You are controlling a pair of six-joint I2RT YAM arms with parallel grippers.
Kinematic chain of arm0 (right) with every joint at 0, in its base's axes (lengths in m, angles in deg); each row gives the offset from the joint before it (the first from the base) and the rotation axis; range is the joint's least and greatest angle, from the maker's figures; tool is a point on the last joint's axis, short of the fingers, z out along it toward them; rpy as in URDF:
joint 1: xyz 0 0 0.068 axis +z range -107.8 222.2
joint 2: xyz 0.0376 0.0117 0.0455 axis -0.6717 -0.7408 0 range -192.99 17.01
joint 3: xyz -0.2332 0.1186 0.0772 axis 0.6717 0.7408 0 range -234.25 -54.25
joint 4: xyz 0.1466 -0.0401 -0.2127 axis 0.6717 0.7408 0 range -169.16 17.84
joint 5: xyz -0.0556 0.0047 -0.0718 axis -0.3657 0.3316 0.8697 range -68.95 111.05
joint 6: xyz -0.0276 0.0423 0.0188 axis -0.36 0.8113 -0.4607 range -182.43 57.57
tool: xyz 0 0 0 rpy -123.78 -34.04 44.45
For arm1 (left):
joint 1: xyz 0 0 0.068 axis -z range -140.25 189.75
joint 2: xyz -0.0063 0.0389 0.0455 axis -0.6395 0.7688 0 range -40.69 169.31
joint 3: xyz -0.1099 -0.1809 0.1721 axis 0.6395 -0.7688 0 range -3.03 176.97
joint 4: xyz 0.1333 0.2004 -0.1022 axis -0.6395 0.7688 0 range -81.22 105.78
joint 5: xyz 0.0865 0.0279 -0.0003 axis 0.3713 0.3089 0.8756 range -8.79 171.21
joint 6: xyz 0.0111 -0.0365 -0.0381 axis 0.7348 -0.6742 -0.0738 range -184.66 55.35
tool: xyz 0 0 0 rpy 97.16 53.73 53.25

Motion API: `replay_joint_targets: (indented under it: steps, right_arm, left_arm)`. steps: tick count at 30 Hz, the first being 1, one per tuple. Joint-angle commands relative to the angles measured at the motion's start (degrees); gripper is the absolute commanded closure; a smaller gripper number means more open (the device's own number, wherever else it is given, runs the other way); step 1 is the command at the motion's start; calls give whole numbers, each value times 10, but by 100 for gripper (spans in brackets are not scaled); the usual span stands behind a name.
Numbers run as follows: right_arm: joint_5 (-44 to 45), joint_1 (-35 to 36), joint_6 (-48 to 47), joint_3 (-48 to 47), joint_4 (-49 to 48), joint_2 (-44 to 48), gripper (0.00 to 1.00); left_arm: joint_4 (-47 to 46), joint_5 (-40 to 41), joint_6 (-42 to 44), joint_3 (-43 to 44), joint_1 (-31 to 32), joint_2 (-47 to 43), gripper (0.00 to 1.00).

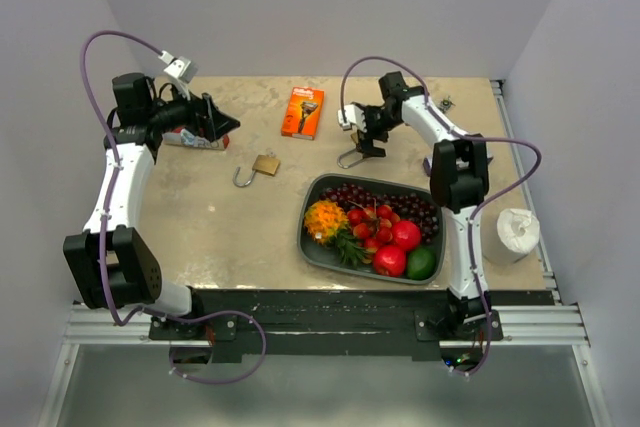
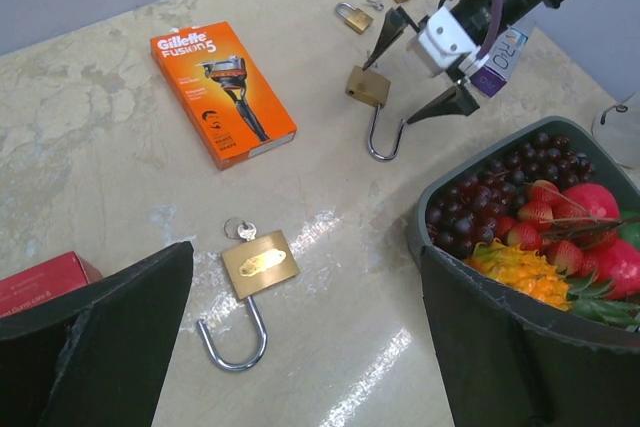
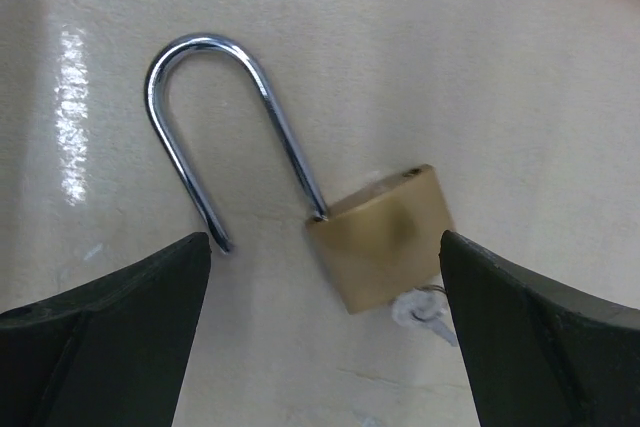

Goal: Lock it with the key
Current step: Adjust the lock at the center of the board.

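Observation:
Two brass padlocks lie flat on the table with their steel shackles swung open. One padlock rests between my arms, and a key sticks out of its bottom. My left gripper hovers open above and short of it, nothing between its fingers. The other padlock lies just below my right gripper, which is open and straddles its body without touching. Its key sits in the bottom. From above, these are the left gripper, the right gripper and the middle padlock.
An orange razor box lies at the back. A grey tray of fruit stands at the front right, close to the right arm. A red box sits under the left gripper. Small padlocks are at the far right, a paper roll beside the table's edge.

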Motion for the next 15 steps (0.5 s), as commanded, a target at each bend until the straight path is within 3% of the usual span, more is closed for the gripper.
replay_joint_targets:
  steps: [1, 8, 15]
  right_arm:
    - [40, 22, 5, 58, -71, 44, 1]
    - [66, 53, 60, 117, -185, 59, 1]
    - [97, 77, 166, 73, -236, 15, 2]
  left_arm:
    - [-2, -20, 17, 9, 0, -1, 1]
    - [1, -21, 17, 9, 1, 3, 0]
    - [9, -19, 26, 8, 0, 1, 0]
